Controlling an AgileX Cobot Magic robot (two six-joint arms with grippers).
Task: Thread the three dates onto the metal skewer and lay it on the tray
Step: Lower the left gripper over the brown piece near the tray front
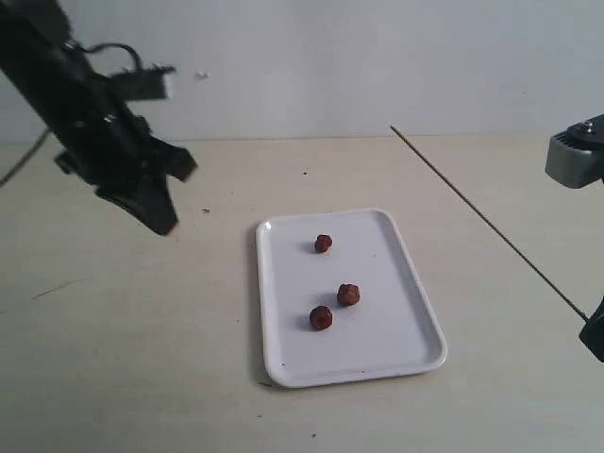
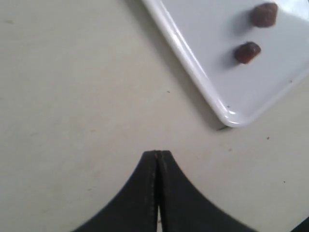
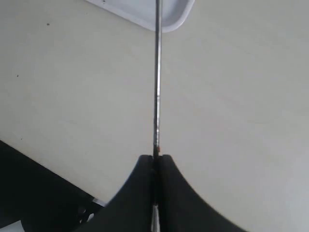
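Three dark reddish-brown dates lie loose on the white tray [image 1: 396, 326]: one at the far side [image 1: 324, 243], one in the middle [image 1: 348, 294], one nearer the front [image 1: 321, 318]. The thin metal skewer [image 1: 481, 219] slants from the back middle down to the right edge. Its lower end is pinched in my right gripper [image 3: 156, 156], which is shut on it. The skewer [image 3: 157, 72] runs straight out from the jaws past a tray corner [image 3: 176, 19]. My left gripper [image 1: 160, 212] hovers left of the tray, shut and empty [image 2: 157, 153]. Two dates [image 2: 247, 52] [image 2: 264, 14] show in the left wrist view.
The tray rim [image 2: 193, 67] lies close ahead of the left gripper, over a pale beige tabletop [image 1: 123, 359]. A white wall stands behind. A dark base part [image 3: 34, 193] shows beside the right gripper at the table edge.
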